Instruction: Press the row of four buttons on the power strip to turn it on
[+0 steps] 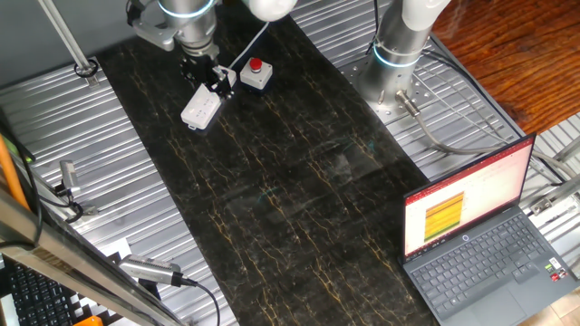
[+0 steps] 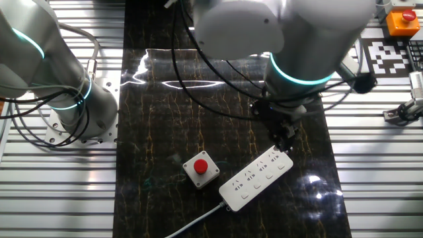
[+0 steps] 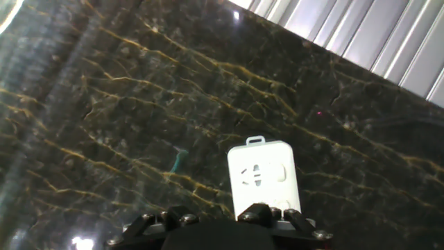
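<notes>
Gripper (image 2: pixel 285 142) fingertips lying hidden behind the hand's own body in the hand view, power strip (image 3: pixel 263 179) being cut off there by the hand and lower edge, its buttons showing too small to tell apart in one fixed view, laptop (image 1: pixel 485 240) running off the frame's right edge.

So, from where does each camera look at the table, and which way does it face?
One fixed view: high, facing the far end, where the gripper hovers above the power strip; arm and laptop show.
The other fixed view: high on the opposite side, looking down; the arm covers the top.
Hand view: on the hand, looking down the fingers at the strip's end.
All three share the strip; both fixed views share the red button box.
</notes>
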You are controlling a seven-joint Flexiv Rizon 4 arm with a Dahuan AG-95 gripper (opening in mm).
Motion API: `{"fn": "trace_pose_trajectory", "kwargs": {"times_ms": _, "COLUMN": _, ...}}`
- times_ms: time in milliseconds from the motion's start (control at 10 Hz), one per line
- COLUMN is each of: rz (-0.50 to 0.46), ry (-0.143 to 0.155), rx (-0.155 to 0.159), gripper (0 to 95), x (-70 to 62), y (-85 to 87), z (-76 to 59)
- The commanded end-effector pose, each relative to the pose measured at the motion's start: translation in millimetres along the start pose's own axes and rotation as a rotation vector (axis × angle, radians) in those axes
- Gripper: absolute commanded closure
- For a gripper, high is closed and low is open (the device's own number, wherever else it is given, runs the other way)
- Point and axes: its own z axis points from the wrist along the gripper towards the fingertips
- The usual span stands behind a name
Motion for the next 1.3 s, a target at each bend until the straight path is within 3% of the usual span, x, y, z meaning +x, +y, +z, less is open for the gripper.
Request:
{"fn": "trace_pose_trajectory", "kwargs": {"times_ms": 100, "rz": 0.015, "ry": 0.018, "rx": 0.026, "gripper": 38.0, "x": -0.8, "y": -1.8, "z": 0.9}}
{"fn": "trace_pose_trajectory", "kwargs": {"times_ms": 500, "rz": 0.035, "ry": 0.023, "rx": 0.050, "gripper": 38.0, "x": -0.8, "y": -1.8, "z": 0.9}}
{"fn": "trace_pose_trajectory", "kwargs": {"times_ms": 1000, "rz": 0.030, "ry": 0.015, "rx": 0.051, "gripper": 38.0, "x": -0.8, "y": -1.8, "z": 0.9}}
{"fn": "trace_pose_trajectory", "kwargs": {"times_ms": 1300, "rz": -0.009, "ry": 0.010, "rx": 0.040, "gripper": 38.0, "x": 22.5, "y": -41.0, "z": -2.3}}
